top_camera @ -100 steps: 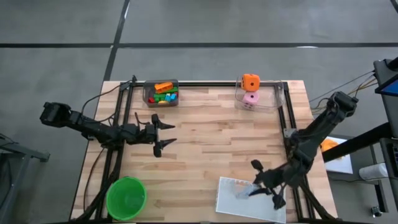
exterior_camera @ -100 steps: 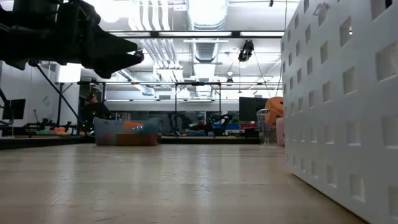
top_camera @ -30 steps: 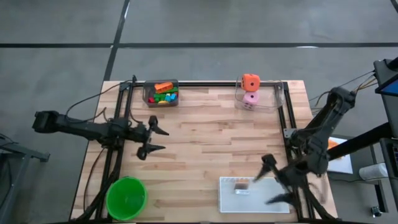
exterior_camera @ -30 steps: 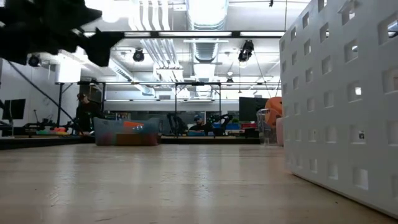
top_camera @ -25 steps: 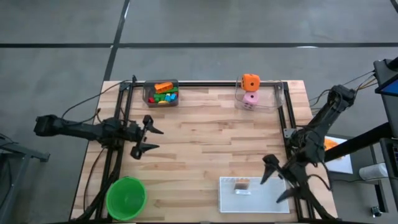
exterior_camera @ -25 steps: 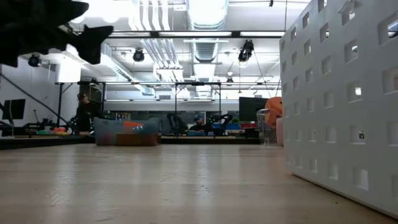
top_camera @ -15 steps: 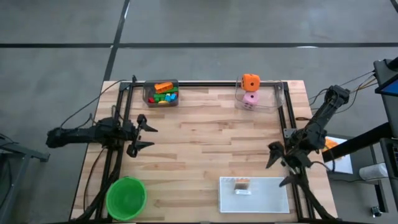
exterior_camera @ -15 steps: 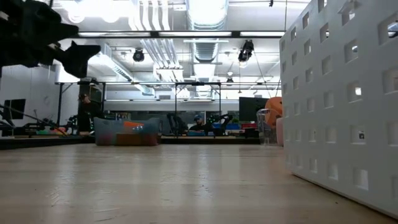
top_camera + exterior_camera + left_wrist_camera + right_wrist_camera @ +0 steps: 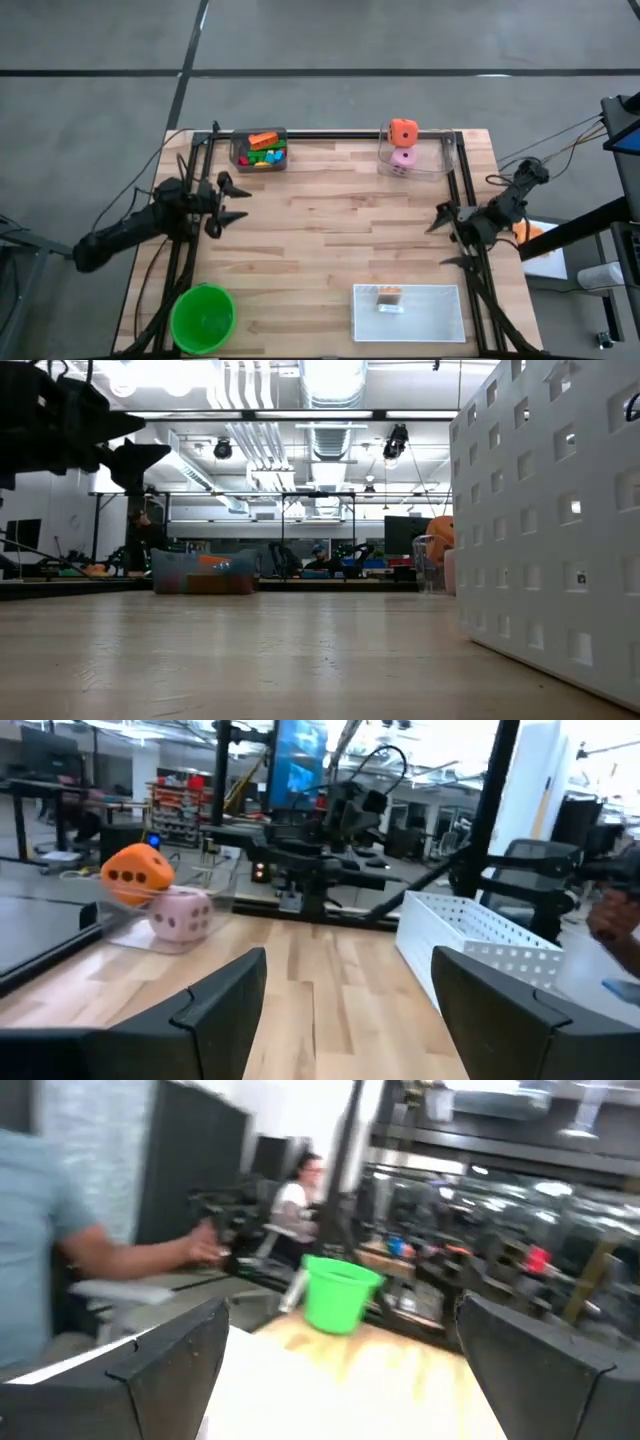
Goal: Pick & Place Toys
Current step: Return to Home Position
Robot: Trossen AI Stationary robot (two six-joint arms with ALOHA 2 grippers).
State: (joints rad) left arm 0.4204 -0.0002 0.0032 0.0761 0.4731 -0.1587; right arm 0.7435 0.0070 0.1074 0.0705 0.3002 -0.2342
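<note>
Sorting looks done: small pieces (image 9: 262, 153) sit in the dark bin (image 9: 235, 150) at the bench (image 9: 330, 230) far-left corner, orange cube (image 9: 403, 131) and pink die (image 9: 403, 159) in the far-edge clear bin (image 9: 438, 160), cards (image 9: 388, 297) in the near-right white tray (image 9: 440, 320), while left gripper (image 9: 231, 199) and right gripper (image 9: 445, 238) hang empty, jaws apart, at the side edges.

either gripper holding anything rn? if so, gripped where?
Nothing is held. The left gripper is open and empty at the left edge of the table; the right gripper is open and empty at its right edge.
</note>
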